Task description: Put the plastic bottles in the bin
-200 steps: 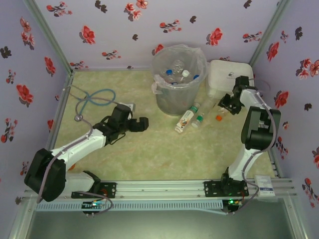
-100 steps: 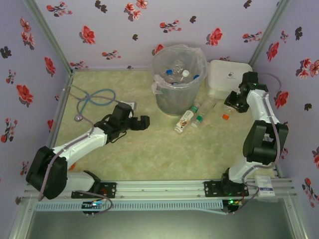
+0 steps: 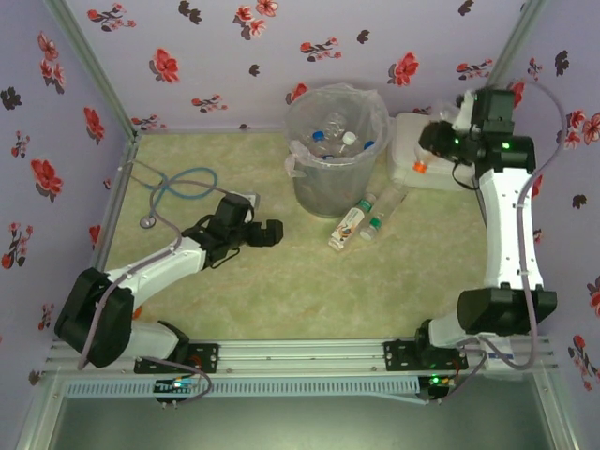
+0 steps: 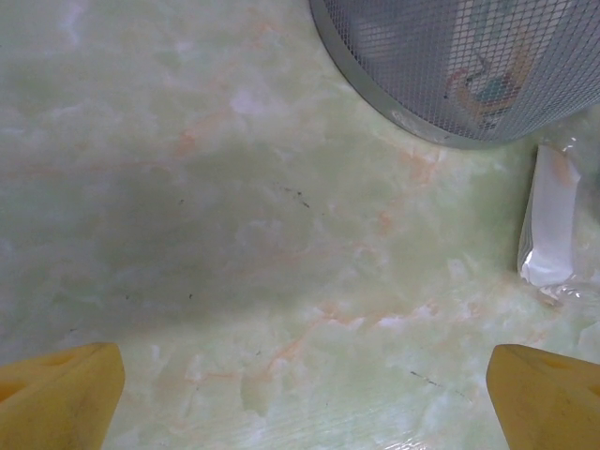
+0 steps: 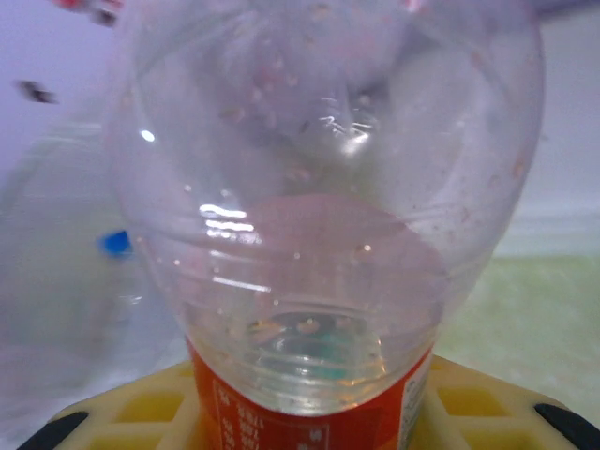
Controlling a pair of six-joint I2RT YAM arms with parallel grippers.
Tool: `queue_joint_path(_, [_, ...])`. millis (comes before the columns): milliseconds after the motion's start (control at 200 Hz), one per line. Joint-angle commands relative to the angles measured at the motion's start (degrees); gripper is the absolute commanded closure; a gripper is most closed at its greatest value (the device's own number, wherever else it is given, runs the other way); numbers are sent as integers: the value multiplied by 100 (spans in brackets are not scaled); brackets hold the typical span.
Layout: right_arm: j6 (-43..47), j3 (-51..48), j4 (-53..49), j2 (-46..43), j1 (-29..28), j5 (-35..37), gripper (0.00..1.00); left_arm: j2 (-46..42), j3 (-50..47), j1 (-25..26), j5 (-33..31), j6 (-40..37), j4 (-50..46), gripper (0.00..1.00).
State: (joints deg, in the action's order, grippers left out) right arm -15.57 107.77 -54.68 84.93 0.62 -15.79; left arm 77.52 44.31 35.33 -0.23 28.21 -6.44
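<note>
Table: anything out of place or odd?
A blue-tubed stethoscope lies looped at far left, a stray among bottle clutter. Two bottles lie tipped on their sides by the base of the bin.

**Robot test cell in a laboratory.** We see a marbled green tabletop (image 3: 281, 291) boxed in by flower-printed cloth walls (image 3: 216, 56) stretched on aluminium corner posts (image 3: 92, 67). The left arm (image 3: 150, 270) and right arm (image 3: 511, 225), cabling exposed, are bolted to a metal rail (image 3: 309, 354) along its near edge.
</note>
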Motion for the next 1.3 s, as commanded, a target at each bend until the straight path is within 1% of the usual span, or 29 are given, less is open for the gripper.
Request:
queue_joint_path(0, [30,955,-285,485,-323,-145,89,9,221,-35,69,-175,41,0])
queue_joint_path(65, [166,1607,-362,892,-702,77,90,26,287,-35,65,-192,-30,0])
queue_joint_path(120, [361,2194,-422,1272,-1059,595,90,42,313,-35,75,-182,-76,0])
queue_joint_path(155, [481,2524,-434,1527,-1241,797,90,52,315,-35,104,-161,-72,0])
queue_joint_path(250, [569,3478,-538,2265,-1509,848,90,79,322,-33,193,-75,-47,0])
queue_joint_path(330, [718,4003,-608,2780,-1701,907,91,72,339,-35,216,-30,-61,0])
queue_joint_path(450, [1393,4263,-432,3250,-2022,1346,94,-16,367,-31,208,-21,-110,0])
queue_joint_path(540, [1641,4270,-368,3493,-2050,1407,94,-28,419,-34,212,-55,-186,0])
queue_joint_path(645, [1932,4269,-492,3767,-2049,1483,93,22,494,-33,223,-53,-231,0])
queue_joint_path(780, [2274,4141,-537,4030,-2032,1691,89,44,525,-27,252,9,-186,0])
queue_joint_path(825, [2357,4142,-597,4106,-2014,1681,85,60,550,-28,252,9,-199,0])
queue_joint_path(910, [2410,4229,-796,4212,-2005,1559,62,112,619,-35,260,-26,-241,0])
queue_joint_path(1065, [2314,4252,-984,4178,-2031,1377,35,141,681,-13,311,-4,-264,0])
queue_joint_path(1175, [2254,4242,-934,4039,-2033,1351,23,132,701,4,333,-34,-324,0])
queue_joint_path(1300, [2071,4244,-818,3827,-2038,1253,21,185,793,0,331,-89,-430,0])
